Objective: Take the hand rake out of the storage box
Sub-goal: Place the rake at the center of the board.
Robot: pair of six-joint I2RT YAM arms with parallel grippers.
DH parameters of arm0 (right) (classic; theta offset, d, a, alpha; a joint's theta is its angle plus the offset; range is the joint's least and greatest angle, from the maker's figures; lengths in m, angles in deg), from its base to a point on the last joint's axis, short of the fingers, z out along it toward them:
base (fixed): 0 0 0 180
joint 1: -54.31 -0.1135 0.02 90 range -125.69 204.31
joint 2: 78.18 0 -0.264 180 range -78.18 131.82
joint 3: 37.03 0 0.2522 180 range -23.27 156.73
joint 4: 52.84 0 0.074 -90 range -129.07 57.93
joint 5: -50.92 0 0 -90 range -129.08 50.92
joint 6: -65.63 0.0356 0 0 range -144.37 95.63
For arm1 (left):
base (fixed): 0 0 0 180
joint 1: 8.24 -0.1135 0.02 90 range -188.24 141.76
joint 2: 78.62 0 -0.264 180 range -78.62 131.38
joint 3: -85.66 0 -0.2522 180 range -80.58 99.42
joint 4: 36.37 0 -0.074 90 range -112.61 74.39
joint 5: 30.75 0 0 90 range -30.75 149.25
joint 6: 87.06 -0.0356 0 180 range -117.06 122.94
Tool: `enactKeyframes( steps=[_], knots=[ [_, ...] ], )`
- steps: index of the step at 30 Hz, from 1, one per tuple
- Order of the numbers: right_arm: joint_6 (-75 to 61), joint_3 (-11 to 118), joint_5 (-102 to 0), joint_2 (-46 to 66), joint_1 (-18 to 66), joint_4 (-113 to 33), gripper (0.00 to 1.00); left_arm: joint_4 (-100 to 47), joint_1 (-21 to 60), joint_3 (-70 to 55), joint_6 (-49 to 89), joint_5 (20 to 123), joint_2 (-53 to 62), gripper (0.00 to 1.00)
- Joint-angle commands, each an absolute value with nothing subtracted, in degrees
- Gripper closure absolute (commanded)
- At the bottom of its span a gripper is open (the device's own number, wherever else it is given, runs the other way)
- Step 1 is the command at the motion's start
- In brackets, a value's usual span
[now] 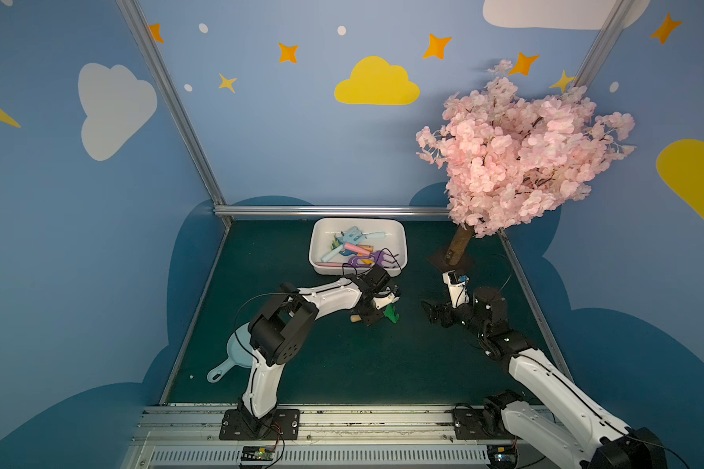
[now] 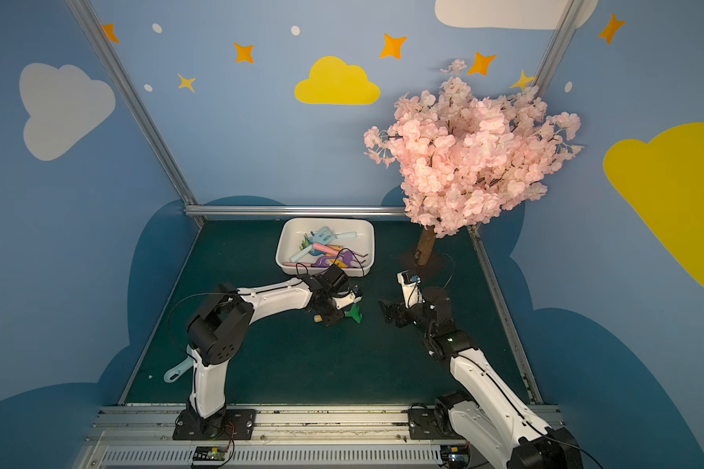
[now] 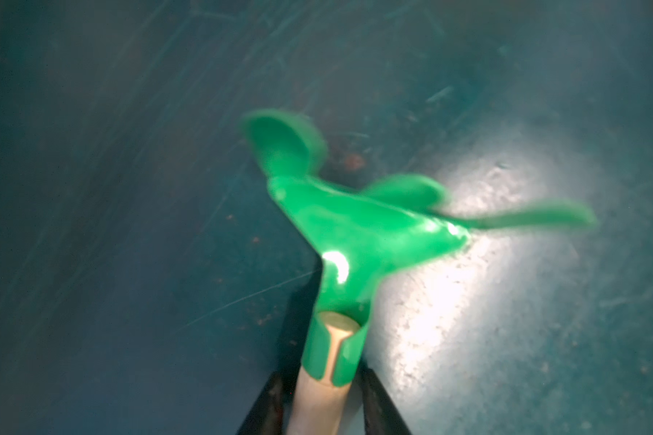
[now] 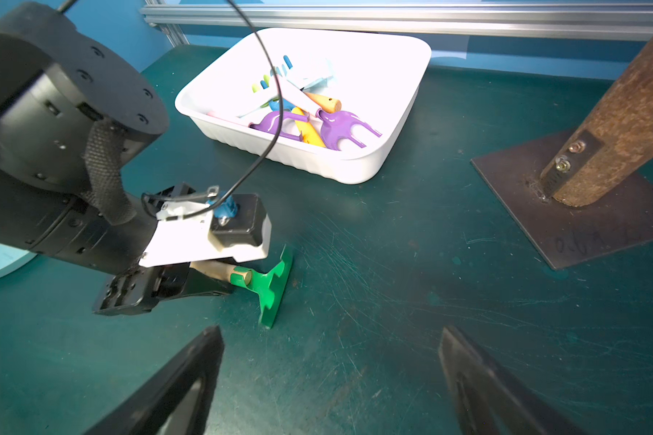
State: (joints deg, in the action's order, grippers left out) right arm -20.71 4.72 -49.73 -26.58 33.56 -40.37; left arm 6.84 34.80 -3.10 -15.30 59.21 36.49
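Pale blue pan [image 1: 230, 357] at the front left corner of the table [image 1: 342, 365], hand rake [image 1: 390, 313] out of the box.
Mid-table, the left gripper [image 1: 370, 316] is clamped on the rake's wooden handle. Its long axis runs across the table, green head toward the right edge. Near that head, the right gripper [image 1: 433, 312] gapes wide, holding nothing. Just behind, at the far edge, the storage box [image 1: 330, 270] contains other toy tools [image 1: 358, 251]. A pink blossom tree [image 1: 521, 154] fills the far right corner.
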Motion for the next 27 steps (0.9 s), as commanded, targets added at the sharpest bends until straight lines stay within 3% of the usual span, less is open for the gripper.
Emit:
enactKeyframes(
  steps=[1, 6, 13, 18, 27],
  knots=[
    [-19.5, 4.2, -50.4, -27.5, 34.1, -42.0, 0.06, 7.9, 35.3, -5.7, -12.7, 58.5, 36.2, 0.85],
    [-18.3, 4.2, -49.7, -27.0, 34.8, -41.7, 0.06, 5.1, 34.9, -10.5, -4.5, 53.0, 30.9, 0.97],
    [-15.6, 3.9, -46.6, -27.4, 35.9, -42.0, 0.06, 3.8, 27.3, -18.2, 14.6, 39.4, 20.7, 0.97],
    [-11.4, 1.7, -45.9, -29.0, 37.1, -44.9, 0.06, 0.3, 18.2, -23.2, 21.5, 44.0, 17.8, 0.97],
    [-10.3, 1.9, -47.7, -28.2, 38.0, -45.5, 0.06, 1.7, 12.9, -19.4, 27.5, 43.9, 23.1, 0.93]
  ],
)
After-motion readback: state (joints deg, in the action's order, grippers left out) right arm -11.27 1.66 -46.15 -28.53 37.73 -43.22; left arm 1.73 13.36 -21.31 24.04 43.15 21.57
